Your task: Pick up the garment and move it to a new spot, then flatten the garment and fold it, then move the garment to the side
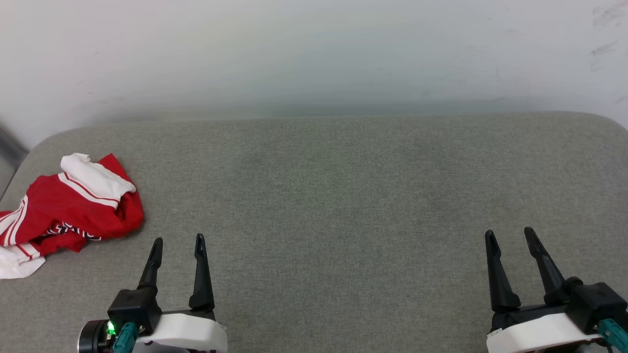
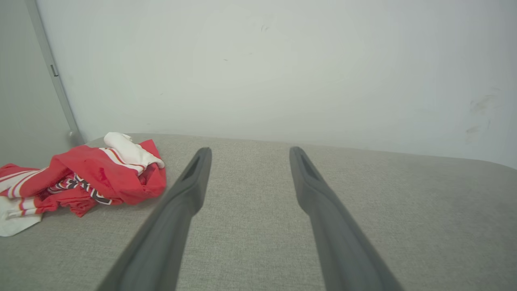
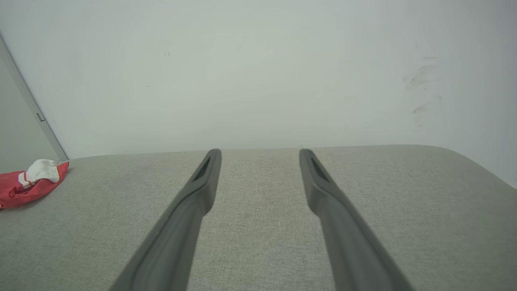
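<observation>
Nothing done yet: shirt lies crumpled at 9 o'clock on the grey worktop, left gripper at 7 and right gripper at 5 both open and empty; pick, move, flatten, fold, set-aside all remain.

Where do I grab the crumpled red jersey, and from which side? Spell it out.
Take the bunched red fold on the jersey's right edge, bringing the open left hand in from the right, slightly above. That edge stands proud of the grey cushion and faces the hand; the flat white cloth at the near left would likely pinch poorly.
</observation>
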